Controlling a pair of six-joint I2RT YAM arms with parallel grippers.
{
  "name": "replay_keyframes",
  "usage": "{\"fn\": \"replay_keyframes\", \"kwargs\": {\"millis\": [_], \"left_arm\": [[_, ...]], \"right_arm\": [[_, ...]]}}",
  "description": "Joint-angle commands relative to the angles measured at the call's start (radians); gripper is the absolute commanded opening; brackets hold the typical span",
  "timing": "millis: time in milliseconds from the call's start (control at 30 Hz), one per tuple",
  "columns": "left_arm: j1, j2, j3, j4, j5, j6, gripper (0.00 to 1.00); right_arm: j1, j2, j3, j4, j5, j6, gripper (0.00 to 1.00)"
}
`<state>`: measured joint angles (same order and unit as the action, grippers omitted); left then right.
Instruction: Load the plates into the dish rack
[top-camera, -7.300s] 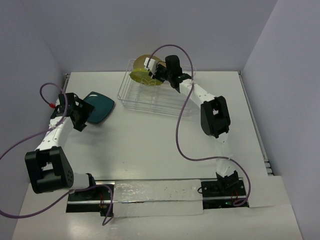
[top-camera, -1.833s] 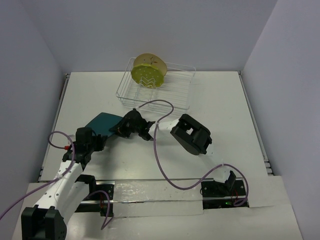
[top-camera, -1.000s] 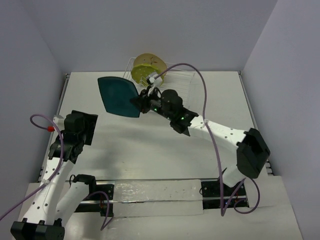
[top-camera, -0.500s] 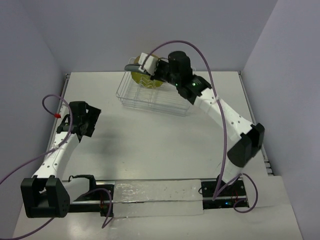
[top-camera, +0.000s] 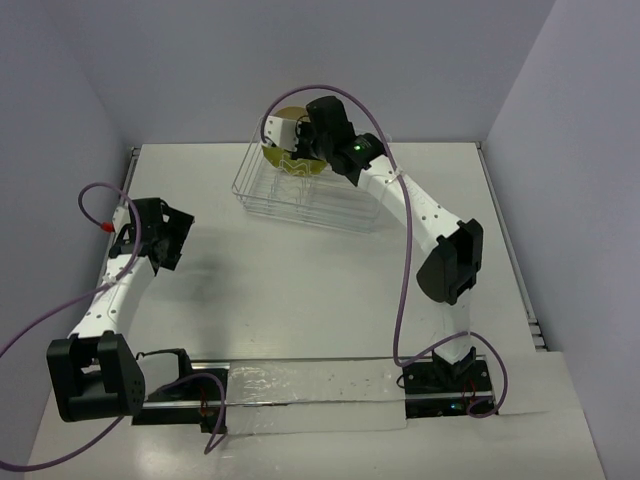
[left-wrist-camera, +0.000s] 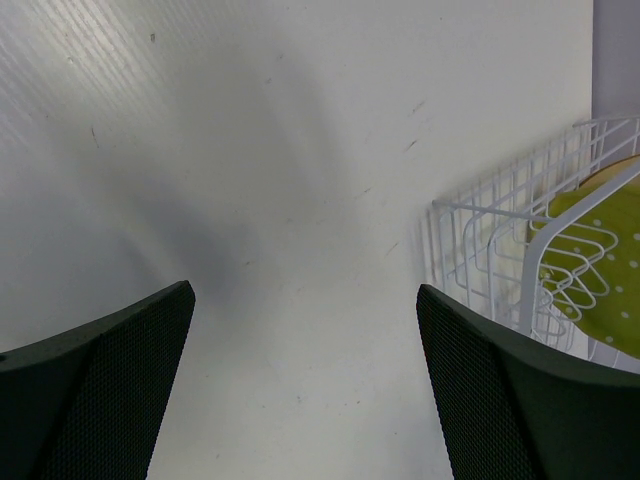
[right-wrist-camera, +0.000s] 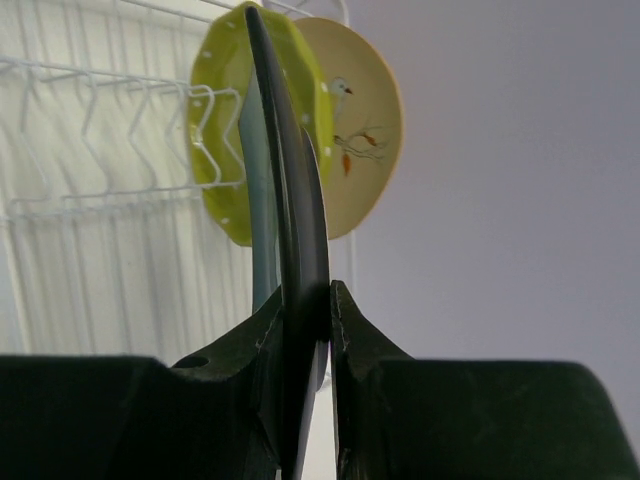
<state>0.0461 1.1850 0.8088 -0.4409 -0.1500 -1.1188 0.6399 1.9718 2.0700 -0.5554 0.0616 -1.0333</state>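
Observation:
My right gripper (top-camera: 298, 138) is over the back left corner of the dish rack (top-camera: 335, 195). In the right wrist view it (right-wrist-camera: 305, 300) is shut on the rim of the dark teal plate (right-wrist-camera: 300, 220), held upright and edge-on. Just beyond it the lime-green dotted plate (right-wrist-camera: 222, 120) and the beige floral plate (right-wrist-camera: 365, 120) stand upright among the rack's tines (right-wrist-camera: 100, 150). In the top view both show in the rack: the lime-green (top-camera: 297, 164) and the beige (top-camera: 290, 115). My left gripper (top-camera: 168, 238) is open and empty over the table's left side.
The left wrist view shows bare white table (left-wrist-camera: 280, 200), with the rack's corner (left-wrist-camera: 480, 250) and the lime-green plate (left-wrist-camera: 600, 260) at the right. Walls stand close behind the rack and along both sides of the table.
My right gripper took the teal plate from the left gripper, carried it up to the rack and now holds it edge-on beside the lime-green plate. My left arm stayed on the left, empty.

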Motion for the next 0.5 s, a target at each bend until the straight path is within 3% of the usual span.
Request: {"fn": "replay_keyframes", "kwargs": {"millis": [0, 467], "left_arm": [[0.017, 0.047, 0.049, 0.053, 0.041, 0.036, 0.99], [0.022, 0.046, 0.037, 0.079, 0.040, 0.054, 0.99]], "right_arm": [[0.027, -0.098, 0.002, 0.238, -0.047, 0.062, 0.00], [0.033, 0.101, 0.130, 0.314, -0.015, 0.184, 0.00]]}}
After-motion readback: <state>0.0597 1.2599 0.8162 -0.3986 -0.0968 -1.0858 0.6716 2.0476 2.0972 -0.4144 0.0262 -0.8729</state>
